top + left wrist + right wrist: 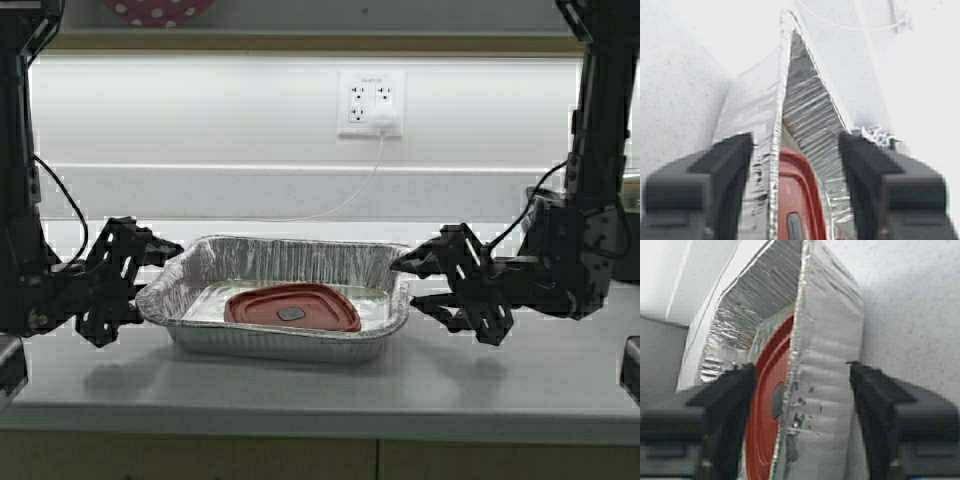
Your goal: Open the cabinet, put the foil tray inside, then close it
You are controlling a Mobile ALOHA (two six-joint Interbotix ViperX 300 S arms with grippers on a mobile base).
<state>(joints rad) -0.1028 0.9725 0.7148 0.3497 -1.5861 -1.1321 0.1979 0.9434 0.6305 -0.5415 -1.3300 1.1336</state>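
The foil tray point(290, 262) sits on the grey counter with a flat red lid point(290, 305) lying in its bottom. My left gripper point(160, 272) is open at the tray's left end, one finger outside the wall and one over the inside; the left wrist view shows the rim point(779, 125) running between its fingers. At the right end my right gripper point(403, 283) is open too and straddles the rim point(799, 355) the same way. Neither gripper presses on the foil. Of the cabinet, only a tan strip point(300, 42) and a bit of the open inside above it show along the top of the high view; its doors are out of view.
A white wall outlet point(372, 102) with a plugged-in cable is behind the tray. A dark object point(630, 240) stands at the far right behind the right arm. Tan base fronts point(200, 460) lie below the counter's front edge point(300, 420). A pink dotted item point(160, 10) is up top.
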